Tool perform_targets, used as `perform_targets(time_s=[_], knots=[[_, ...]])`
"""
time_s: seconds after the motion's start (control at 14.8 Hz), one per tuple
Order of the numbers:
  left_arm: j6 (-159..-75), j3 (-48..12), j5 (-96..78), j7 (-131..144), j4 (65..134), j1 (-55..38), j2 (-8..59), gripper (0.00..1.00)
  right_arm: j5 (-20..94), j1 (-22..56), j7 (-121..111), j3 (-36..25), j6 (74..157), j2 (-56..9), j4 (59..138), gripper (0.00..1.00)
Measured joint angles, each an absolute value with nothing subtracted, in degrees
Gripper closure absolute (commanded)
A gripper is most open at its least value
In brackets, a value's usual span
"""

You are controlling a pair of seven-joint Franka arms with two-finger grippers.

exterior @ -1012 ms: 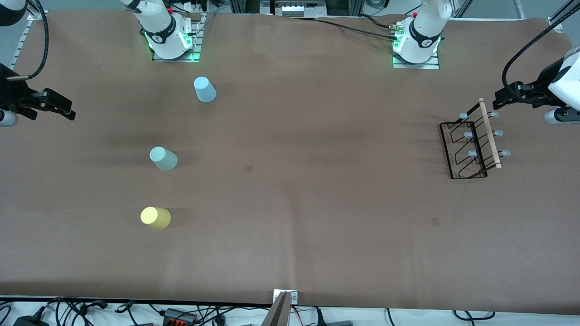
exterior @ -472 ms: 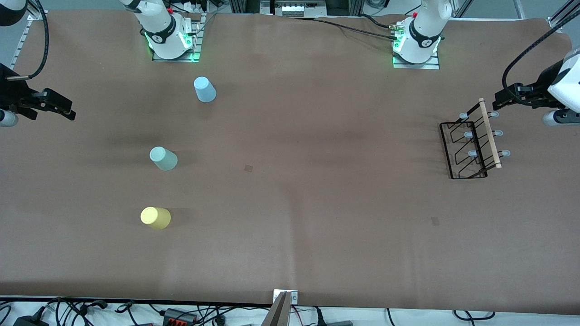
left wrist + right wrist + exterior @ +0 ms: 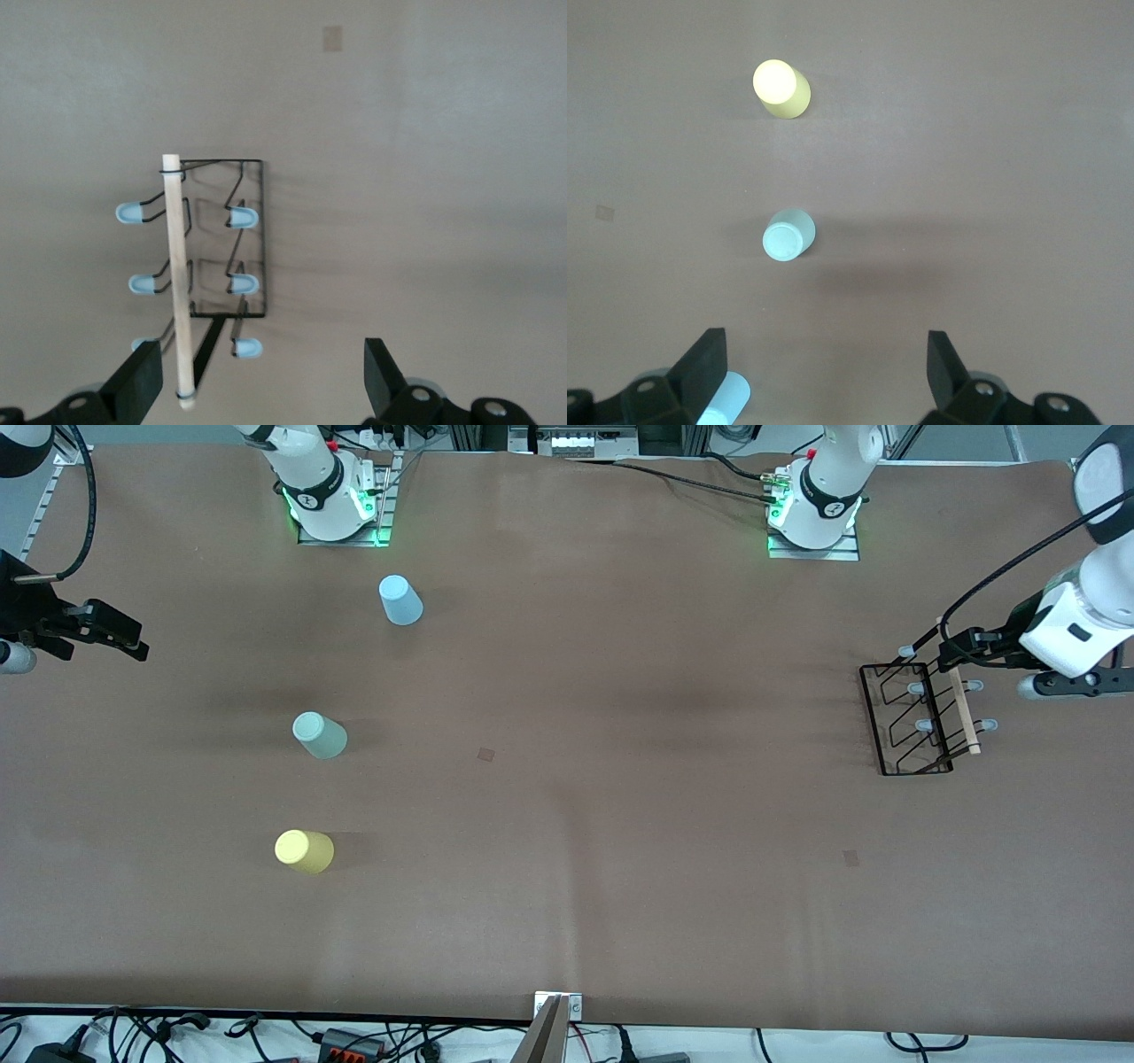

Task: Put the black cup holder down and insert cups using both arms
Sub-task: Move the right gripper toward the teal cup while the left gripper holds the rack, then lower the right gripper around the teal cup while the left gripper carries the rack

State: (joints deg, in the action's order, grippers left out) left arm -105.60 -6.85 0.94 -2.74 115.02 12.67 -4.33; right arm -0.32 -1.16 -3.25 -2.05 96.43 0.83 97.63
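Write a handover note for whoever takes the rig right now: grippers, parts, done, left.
Left gripper: open, empty, over the black cup holder near its wooden rod.
Right gripper: open, empty, waiting at the right arm's end of the table.
Cups: light blue cup, mint green cup and yellow cup stand upside down toward the right arm's end, blue farthest from the front camera, yellow nearest.
Done: nothing gripped or placed.
Left: grasp and place the holder, then fit all three cups on its prongs.

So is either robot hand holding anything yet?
No. The left gripper is open above the black cup holder; the right gripper, also open, waits empty.
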Motion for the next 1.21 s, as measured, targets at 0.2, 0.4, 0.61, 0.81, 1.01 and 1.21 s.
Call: perform_targets(time_s=[0.2,0.4,0.61,0.81,1.01,1.21], knots=[[-113.48,-6.81,0.99,-8.96,122.57,16.71,-5.04,0.0,-0.32,-1.16,-3.25,-2.04,96.48,0.29,97.63,0.0],[-118.18,-6.8,0.99,-12.08,127.49,18.73,-5.02,0.0,-0.32,-1.16,-3.25,-2.04,96.49,-0.36,97.67,0.0],[-121.54,-6.82,0.99,-12.63,131.14,19.77,-4.76,0.0,-0.31,-1.16,-3.25,-2.03,96.65,-2.32,97.84,0.0],[-122.33,-6.81,0.99,-13.82,132.19,21.01,-3.61,0.0,-0.3,-1.0,-3.25,-1.65,98.4,-5.4,98.02,0.0],[-122.7,-6.82,1.0,-14.0,132.22,21.23,-1.95,0.06,-0.29,-0.48,-3.25,-1.45,99.15,-7.64,98.05,0.0],[-122.75,-6.82,1.0,-14.02,132.24,21.33,-0.64,0.25,-0.28,0.0,-3.25,-1.4,100.17,-8.9,98.05,0.0]])
